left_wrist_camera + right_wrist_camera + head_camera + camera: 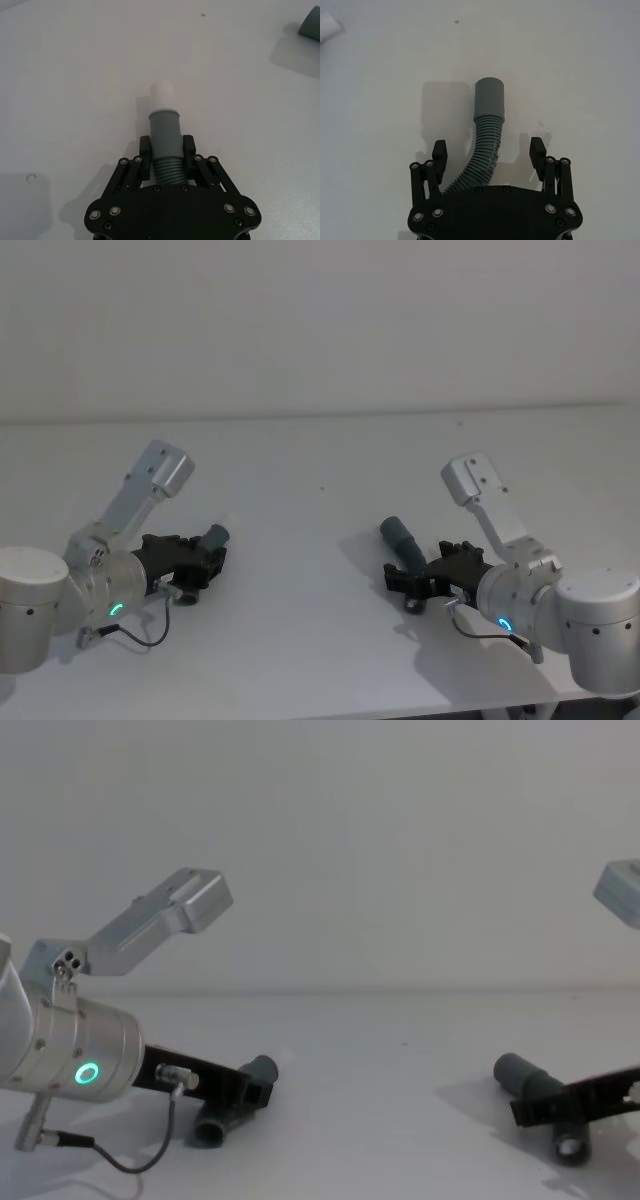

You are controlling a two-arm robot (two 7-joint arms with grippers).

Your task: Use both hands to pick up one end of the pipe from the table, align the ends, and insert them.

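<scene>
Jaws of the left gripper (pixel 167 150) clamp the white-tipped hose piece (pixel 165 131) low over the tabletop (pixel 320 455), on its left. Jaws of the right gripper (pixel 488 149) stand wide apart astride the socket-ended hose piece (pixel 489 100), which lies on the right, and do not touch it.

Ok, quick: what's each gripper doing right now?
Left gripper: shut on the dark grey corrugated hose piece with the white tip.
Right gripper: open, fingers either side of the grey hose piece with the wide socket, not touching.
</scene>
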